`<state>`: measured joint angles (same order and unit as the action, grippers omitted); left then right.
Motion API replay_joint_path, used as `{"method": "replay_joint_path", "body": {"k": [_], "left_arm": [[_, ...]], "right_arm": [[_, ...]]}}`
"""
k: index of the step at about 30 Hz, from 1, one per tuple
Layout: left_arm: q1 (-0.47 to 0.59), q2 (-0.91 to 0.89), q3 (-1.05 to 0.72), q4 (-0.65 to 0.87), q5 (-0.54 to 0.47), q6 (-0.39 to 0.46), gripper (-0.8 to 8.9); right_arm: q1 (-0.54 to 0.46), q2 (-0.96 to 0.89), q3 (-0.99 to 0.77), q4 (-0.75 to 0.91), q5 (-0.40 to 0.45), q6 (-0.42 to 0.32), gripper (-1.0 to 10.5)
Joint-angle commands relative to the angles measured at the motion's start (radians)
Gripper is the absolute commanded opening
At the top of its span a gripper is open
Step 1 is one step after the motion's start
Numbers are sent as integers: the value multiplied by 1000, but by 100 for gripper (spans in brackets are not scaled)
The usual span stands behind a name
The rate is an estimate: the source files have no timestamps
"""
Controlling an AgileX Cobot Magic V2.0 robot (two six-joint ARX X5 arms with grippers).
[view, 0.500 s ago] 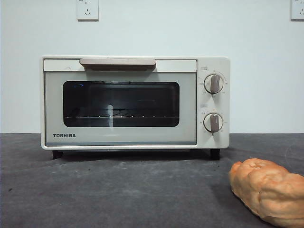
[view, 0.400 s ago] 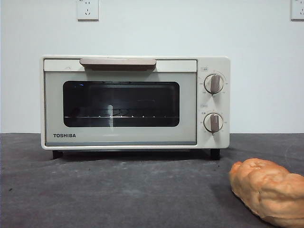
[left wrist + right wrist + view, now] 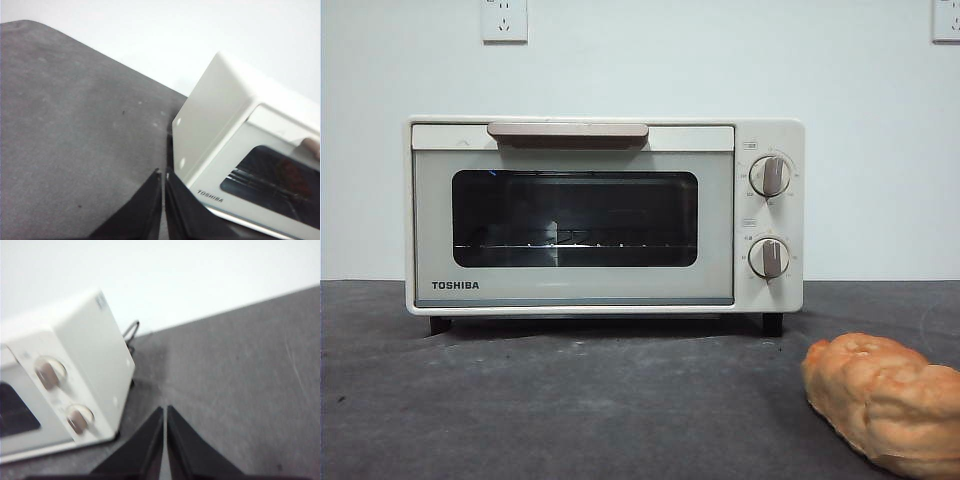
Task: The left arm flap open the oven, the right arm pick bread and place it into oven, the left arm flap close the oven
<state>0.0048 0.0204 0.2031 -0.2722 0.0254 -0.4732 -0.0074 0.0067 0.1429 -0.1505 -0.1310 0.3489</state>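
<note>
The bread (image 3: 888, 402) lies nearest the front camera, on the dark grey table (image 3: 570, 410) at the right side — a lumpy golden-orange loaf, clear of the oven and touched by no gripper. Behind it the oven (image 3: 605, 215) stands on its short black feet with the door shut, the beige bar handle (image 3: 568, 132) along the door's top edge and the wire rack (image 3: 560, 243) visible through the dark glass. Two beige knobs (image 3: 770, 215) sit one above the other on its right panel. The left gripper (image 3: 163, 175) hangs above the table off the oven's TOSHIBA-marked corner, jaws pressed together and gripping nothing. The right gripper (image 3: 164, 411) hangs near the knob end — jaws likewise together, empty. A white wall (image 3: 640, 60) with outlets closes the scene.
</note>
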Motion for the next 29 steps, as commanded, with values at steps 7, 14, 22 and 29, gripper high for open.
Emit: {"method": "replay_joint_path", "body": {"k": [7,14,22,29], "left_arm": [[2,118,225,-107,68,55,16],[2,277,418,-287,201,215,16],[-2,439,568,-455,399,337,16],[-29,546,681,-616,482,422,16]], "right_arm": [[-2,55,214,-104,-2,0,6],[-2,214,397,-253,-138,-81,6],[0,444,566,-448,-370,-200,6],[60,598,711,-667,-404,-290,6]]}}
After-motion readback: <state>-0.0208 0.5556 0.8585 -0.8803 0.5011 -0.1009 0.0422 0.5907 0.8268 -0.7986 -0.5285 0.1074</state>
